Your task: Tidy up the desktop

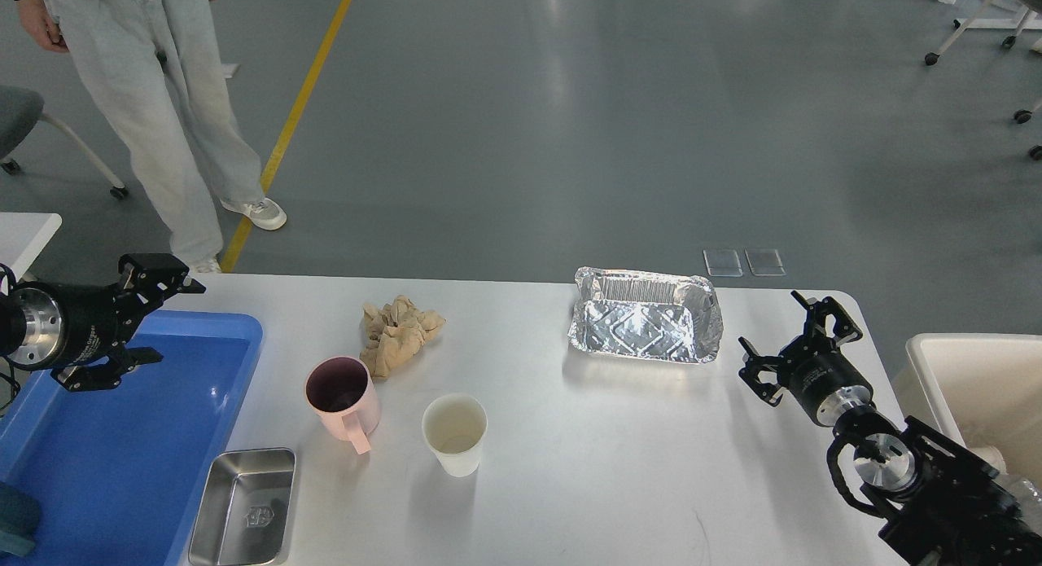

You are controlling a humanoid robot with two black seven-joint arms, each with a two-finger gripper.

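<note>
Nearest the camera, on the white desktop, a small steel tray sits at the front left, just beside the blue plastic tray that overlaps the desktop's left end. Behind it stand a pink mug and a white paper cup, near each other but apart. At the right, the right gripper hangs over the desktop's right end with its fingers spread and nothing between them. At the left, the left gripper hovers over the far rim of the blue tray, its fingers likewise apart and empty. Farther back lie a crumpled brown paper wad, just behind the mug, and a foil container near the far edge, between the wad and the right gripper. A cream bin stands off the desktop's right end. Beyond stretches grey floor with a yellow line, where a person in light trousers stands at the far left.
</note>
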